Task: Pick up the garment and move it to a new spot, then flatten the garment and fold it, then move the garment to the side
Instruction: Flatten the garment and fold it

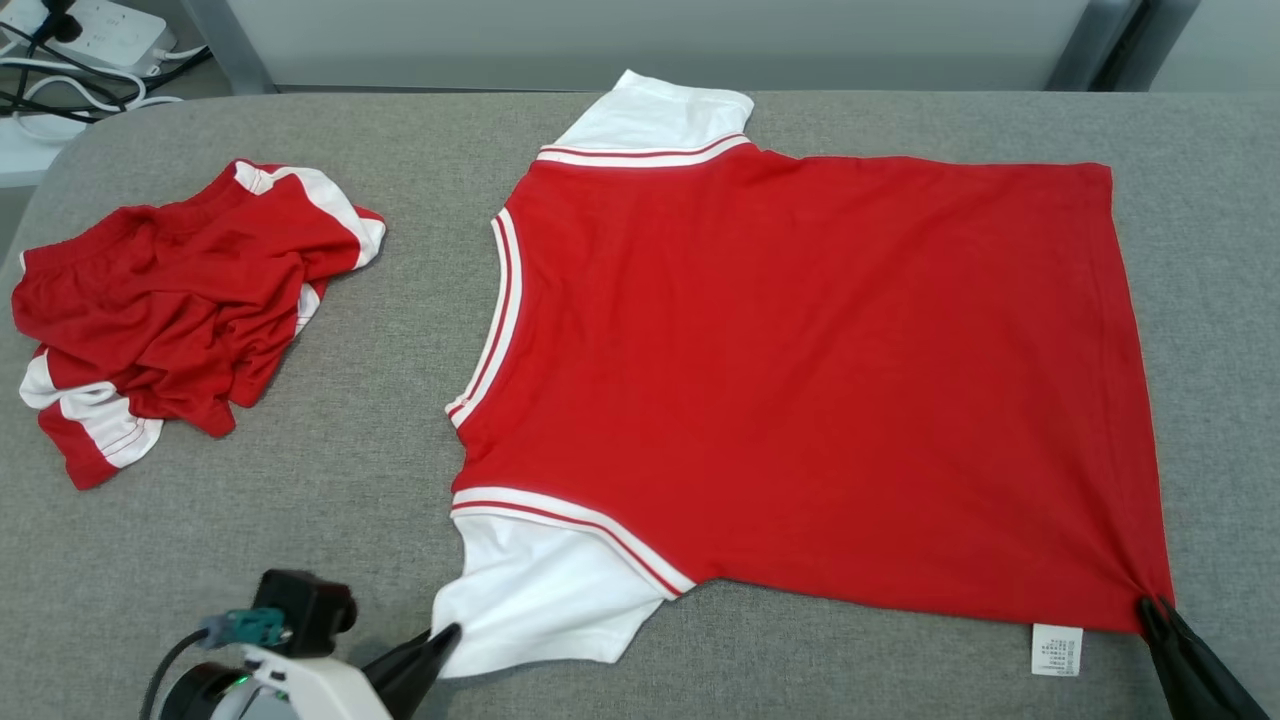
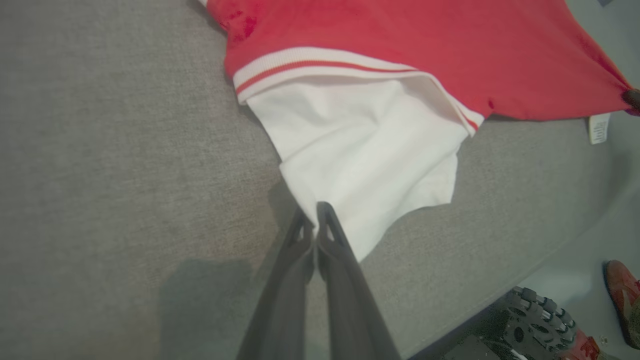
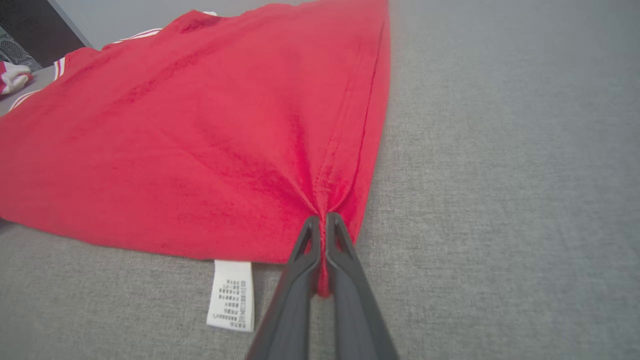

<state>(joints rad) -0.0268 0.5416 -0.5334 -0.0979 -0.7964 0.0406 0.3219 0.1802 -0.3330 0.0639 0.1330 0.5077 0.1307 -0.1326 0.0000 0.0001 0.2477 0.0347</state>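
While the garment (image 1: 800,370) lies flat on the grey surface (image 1: 400,450), left tool (image 2: 316,209) is closed, pinching the white sleeve (image 2: 365,165) edge; right tool (image 3: 322,218) is closed, pinching the red hem corner beside the label (image 3: 231,295).

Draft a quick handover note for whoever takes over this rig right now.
The left tool is shut, pinching the near sleeve edge of the red T-shirt with white sleeves.
The right tool is shut on its near hem corner.
The shirt lies spread on the grey padded table; a crumpled red-and-white garment sits to its left.
Looks flattened; folding and moving aside remain.
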